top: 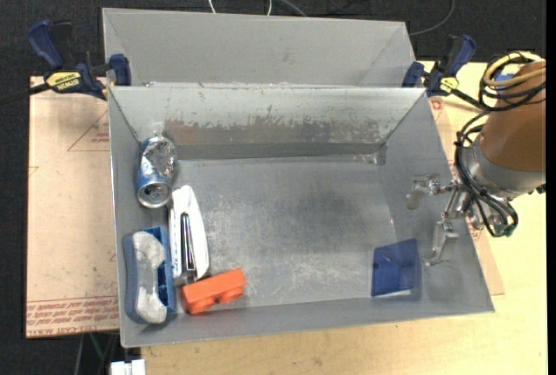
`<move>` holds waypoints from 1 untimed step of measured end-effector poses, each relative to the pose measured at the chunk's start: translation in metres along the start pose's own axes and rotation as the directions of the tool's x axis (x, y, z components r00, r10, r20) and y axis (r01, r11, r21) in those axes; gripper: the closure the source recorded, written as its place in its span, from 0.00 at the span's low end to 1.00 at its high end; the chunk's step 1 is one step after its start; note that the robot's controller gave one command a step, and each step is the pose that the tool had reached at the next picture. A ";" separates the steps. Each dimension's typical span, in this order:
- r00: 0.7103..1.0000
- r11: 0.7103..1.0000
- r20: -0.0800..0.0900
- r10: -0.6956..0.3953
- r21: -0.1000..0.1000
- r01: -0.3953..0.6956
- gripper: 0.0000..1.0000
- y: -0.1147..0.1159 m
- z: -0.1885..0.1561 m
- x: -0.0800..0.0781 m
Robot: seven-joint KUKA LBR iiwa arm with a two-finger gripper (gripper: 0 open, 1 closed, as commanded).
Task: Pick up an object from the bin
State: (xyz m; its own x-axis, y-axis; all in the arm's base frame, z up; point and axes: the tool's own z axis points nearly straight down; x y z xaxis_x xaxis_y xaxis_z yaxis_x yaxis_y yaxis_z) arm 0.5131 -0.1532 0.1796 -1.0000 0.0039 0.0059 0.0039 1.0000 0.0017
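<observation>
Parked by the right wall, beside a blue square piece.
Cannot tell whether the end effector (439,224) is released or clenched. Just left of it, in the near-right corner of the bin (287,200), the blue square piece (395,269). Likely light and thin (perhaps soft), so best pinched across an edge. Along the left wall: crushed can (156,169), white packet (187,234), blue-and-white bundle (148,273), orange block (213,289).

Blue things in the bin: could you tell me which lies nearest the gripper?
The dark blue flat piece at the view's lower right, beside the gripper; the other blue thing lies far off at the left.
</observation>
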 end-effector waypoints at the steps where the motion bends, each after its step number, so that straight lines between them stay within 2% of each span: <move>1: 1.000 1.000 0.007 -0.005 0.002 0.005 0.00 0.001 -0.004 -0.002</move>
State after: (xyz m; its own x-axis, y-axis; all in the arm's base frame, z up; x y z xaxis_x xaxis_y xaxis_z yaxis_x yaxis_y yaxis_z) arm 0.5152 -0.1525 0.1833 -1.0000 -0.0009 -0.0012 -0.0009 1.0000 0.0002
